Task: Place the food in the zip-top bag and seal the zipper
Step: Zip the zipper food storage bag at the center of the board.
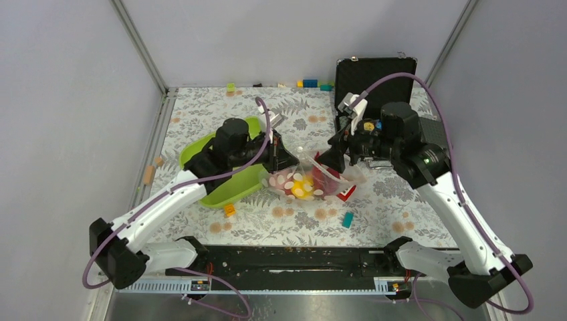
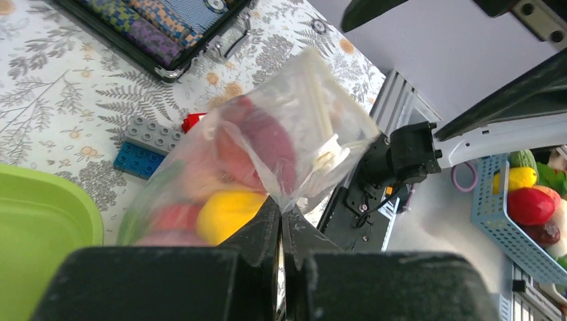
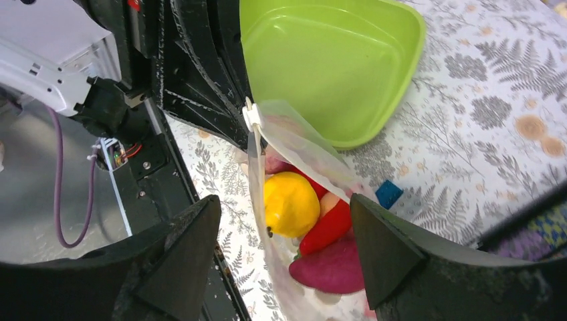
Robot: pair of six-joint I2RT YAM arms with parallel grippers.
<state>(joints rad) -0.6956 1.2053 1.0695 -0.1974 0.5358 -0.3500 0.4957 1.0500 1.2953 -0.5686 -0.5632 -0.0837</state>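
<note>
Left gripper point(image 2: 281, 219) pinches bag point(image 2: 287, 134); right point(image 3: 284, 224) gapes, seemingly empty.

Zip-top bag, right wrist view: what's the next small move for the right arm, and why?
Probably close the right pincer on the zipper beside the left pincer's pinch. The left pincer is shut on the zip-top bag's corner, the food sits inside, and the right pincer stands open astride a mouth that looks parted.

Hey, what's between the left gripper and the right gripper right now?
The zip-top bag, with the food inside, spans between the left gripper and the right gripper; the top external view shows it.
</note>
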